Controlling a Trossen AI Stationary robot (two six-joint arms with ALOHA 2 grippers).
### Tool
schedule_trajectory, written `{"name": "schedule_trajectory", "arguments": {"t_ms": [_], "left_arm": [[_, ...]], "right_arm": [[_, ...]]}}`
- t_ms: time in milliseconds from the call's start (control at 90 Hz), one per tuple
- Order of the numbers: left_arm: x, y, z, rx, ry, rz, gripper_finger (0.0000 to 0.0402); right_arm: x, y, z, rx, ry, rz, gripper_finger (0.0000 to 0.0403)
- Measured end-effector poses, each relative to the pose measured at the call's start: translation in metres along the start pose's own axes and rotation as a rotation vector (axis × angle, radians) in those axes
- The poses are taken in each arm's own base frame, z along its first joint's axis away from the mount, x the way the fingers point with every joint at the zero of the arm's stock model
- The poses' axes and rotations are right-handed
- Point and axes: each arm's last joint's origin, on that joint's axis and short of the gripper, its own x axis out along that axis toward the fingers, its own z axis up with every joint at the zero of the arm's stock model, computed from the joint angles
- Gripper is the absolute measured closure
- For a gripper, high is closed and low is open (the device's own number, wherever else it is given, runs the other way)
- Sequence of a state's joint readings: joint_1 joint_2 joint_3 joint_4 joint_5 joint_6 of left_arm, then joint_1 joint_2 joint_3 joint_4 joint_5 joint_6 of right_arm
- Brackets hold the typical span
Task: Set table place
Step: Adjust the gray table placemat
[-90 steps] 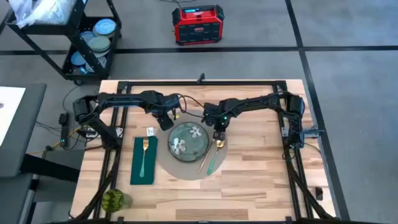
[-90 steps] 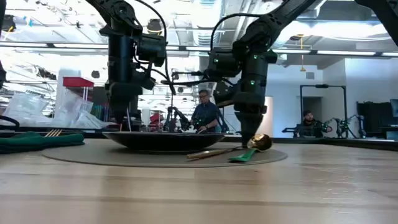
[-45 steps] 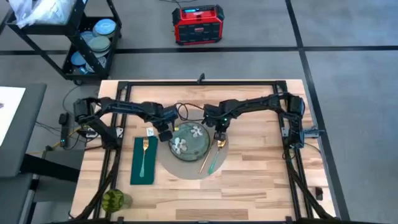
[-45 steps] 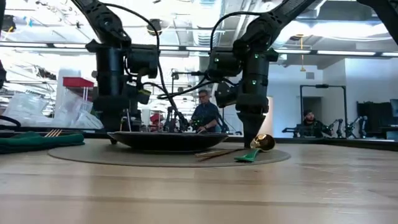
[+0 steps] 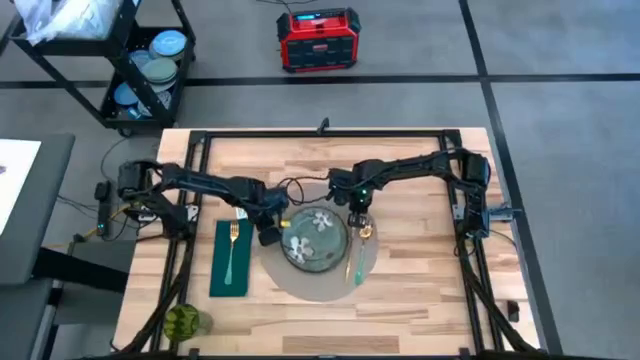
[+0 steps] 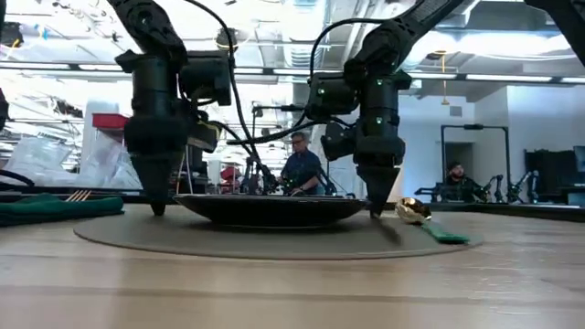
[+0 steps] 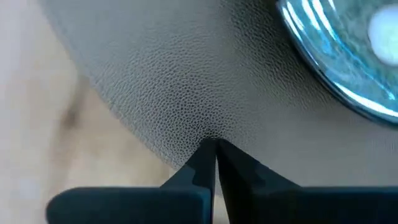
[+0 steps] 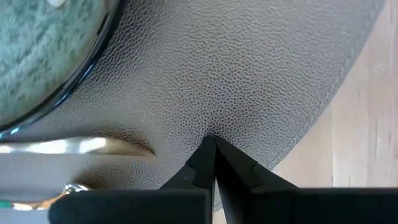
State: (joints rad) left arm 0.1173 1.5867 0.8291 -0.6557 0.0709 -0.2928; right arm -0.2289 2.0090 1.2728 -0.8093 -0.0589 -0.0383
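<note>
On the surface (image 5: 420, 290), both end effectors press closed fingertips onto the placemat (image 5: 318, 285): left end effector (image 5: 268, 237), right end effector (image 5: 358, 218), flanking the plate (image 5: 312, 238).

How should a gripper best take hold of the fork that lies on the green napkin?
Grip the fork at its slim handle, mid-length, from straight above, fingers across it: it lies flat along the green napkin, tines toward the far edge. The left gripper, shut at the edge of the placemat, is nearer than the right gripper.
</note>
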Motion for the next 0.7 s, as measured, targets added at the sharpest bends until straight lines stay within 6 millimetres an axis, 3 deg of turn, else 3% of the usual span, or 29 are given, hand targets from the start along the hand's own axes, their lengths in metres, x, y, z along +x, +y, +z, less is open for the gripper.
{"name": "schedule_trajectory", "arguments": {"t_ms": [222, 700], "left_arm": [[0.001, -0.007, -0.004, -0.083, 0.022, 0.004, 0.0401], [0.001, -0.018, -0.015, -0.032, 0.092, 0.018, 0.0402]], "right_arm": [[0.000, 0.002, 0.000, -0.005, -0.001, 0.000, 0.0403], [-0.014, 0.005, 0.018, -0.033, -0.079, -0.005, 0.0403]]}}
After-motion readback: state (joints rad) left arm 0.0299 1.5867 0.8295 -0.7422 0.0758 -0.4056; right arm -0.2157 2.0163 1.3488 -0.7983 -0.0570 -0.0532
